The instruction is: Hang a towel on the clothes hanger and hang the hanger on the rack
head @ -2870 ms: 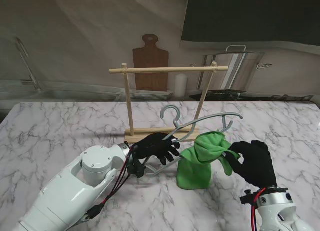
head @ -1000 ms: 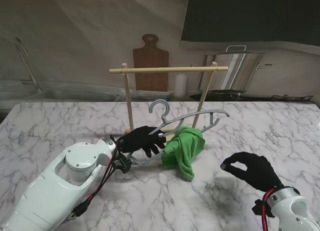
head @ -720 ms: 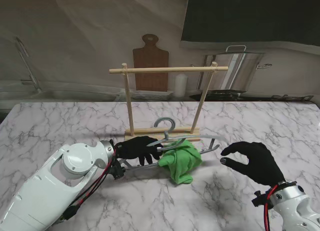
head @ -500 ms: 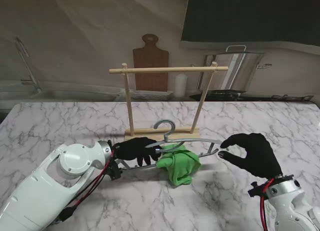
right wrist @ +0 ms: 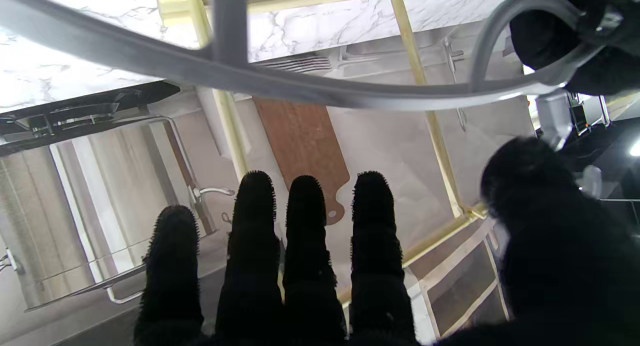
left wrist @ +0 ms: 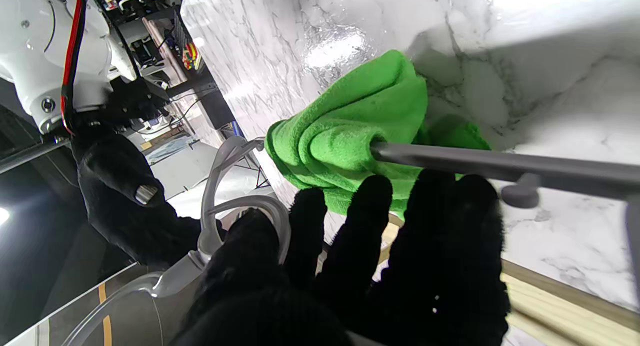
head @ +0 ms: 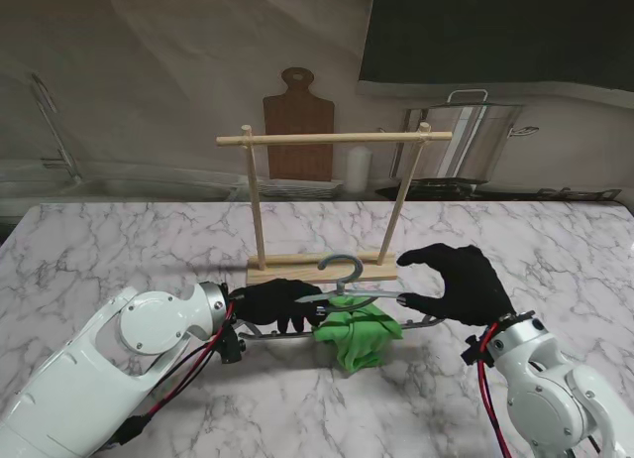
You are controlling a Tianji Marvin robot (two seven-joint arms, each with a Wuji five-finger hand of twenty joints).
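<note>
A grey plastic hanger [head: 347,289] lies low over the table, just in front of the wooden rack [head: 332,138]. The green towel [head: 359,334] is draped over its lower bar [left wrist: 500,166] and hangs bunched above the marble. My left hand [head: 277,301] is shut on the hanger near its hook [left wrist: 235,206]. My right hand [head: 458,283] hovers over the hanger's right arm [right wrist: 250,81], fingers [right wrist: 305,246] spread and holding nothing. The rack's base [head: 322,270] sits just behind the hanger.
Behind the marble table [head: 119,250] a wooden cutting board [head: 298,121] leans on the wall. A steel pot [head: 466,136] stands at the back right, a sink faucet [head: 50,121] at the back left.
My right hand let go of the towel, drew back, then came forward over the hanger's right arm. My left hand kept the hanger at about the same height, and the towel now hangs from its bar.
</note>
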